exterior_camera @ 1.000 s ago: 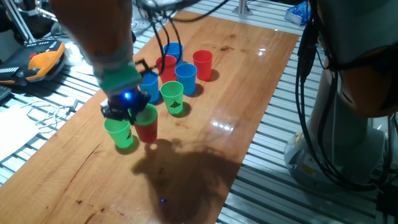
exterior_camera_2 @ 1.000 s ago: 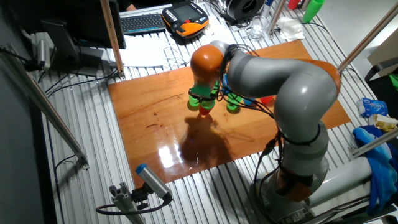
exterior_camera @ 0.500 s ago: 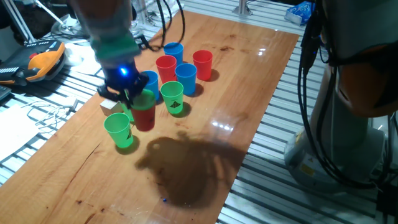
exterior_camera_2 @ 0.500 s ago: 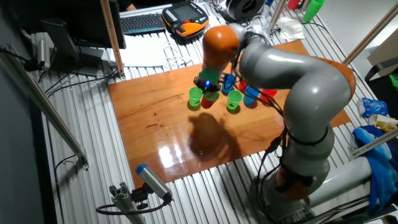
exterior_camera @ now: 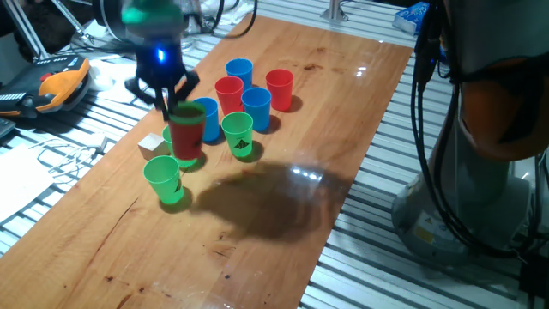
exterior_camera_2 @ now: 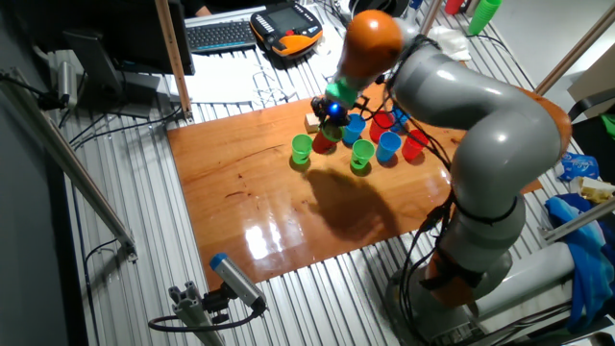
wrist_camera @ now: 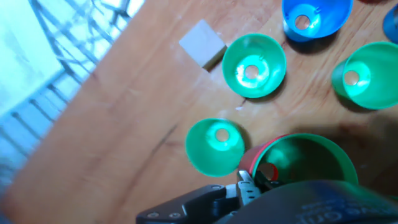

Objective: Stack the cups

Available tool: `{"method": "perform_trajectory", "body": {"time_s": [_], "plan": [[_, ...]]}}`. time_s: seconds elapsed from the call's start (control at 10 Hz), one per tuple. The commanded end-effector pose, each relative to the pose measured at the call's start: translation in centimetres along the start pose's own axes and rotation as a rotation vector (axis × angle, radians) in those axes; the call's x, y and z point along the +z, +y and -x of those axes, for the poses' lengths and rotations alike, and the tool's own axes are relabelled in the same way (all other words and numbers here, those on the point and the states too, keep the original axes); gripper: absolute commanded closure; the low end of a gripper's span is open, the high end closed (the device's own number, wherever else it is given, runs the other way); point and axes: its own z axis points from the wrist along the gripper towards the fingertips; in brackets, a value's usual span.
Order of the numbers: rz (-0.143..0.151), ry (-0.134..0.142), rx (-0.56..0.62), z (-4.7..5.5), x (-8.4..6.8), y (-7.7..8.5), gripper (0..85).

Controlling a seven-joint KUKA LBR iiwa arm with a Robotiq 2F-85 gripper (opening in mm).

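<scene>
My gripper (exterior_camera: 171, 110) is shut on the rim of a red cup (exterior_camera: 187, 139) with a green cup (wrist_camera: 303, 163) nested inside it, and holds the pair above the table. In the hand view one finger (wrist_camera: 249, 183) sits at that rim. Below stand three green cups: one near the front (exterior_camera: 163, 180), one partly hidden behind the held cup (wrist_camera: 254, 65), and one with a dark mark (exterior_camera: 238, 135). Blue cups (exterior_camera: 256, 107) and red cups (exterior_camera: 280, 87) stand in a cluster behind. In the other fixed view my gripper (exterior_camera_2: 332, 112) hangs left of the cluster.
A small wooden cube (exterior_camera: 154, 143) lies left of the cups, also in the hand view (wrist_camera: 202, 42). The wooden table's left edge (exterior_camera: 94, 163) is close by, with cables and an orange pendant (exterior_camera: 60, 81) beyond it.
My gripper has risen and moved back and left with the red and green cup pair, lifting it from beside the front green cup.
</scene>
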Motion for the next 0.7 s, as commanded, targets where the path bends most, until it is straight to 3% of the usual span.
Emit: {"method": "perform_trajectory", "body": {"time_s": [0.0, 0.2, 0.3, 0.6], "plan": [[0.025, -0.038, 0.201, 0.1, 0.2, 0.2, 85.0], [0.028, -0.099, 0.257, 0.0, 2.0, 1.0, 85.0], [0.04, -0.11, 0.279, 0.0, 2.9, 1.2, 85.0], [0.08, -0.095, 0.35, 0.6, 4.1, 1.8, 85.0]]}}
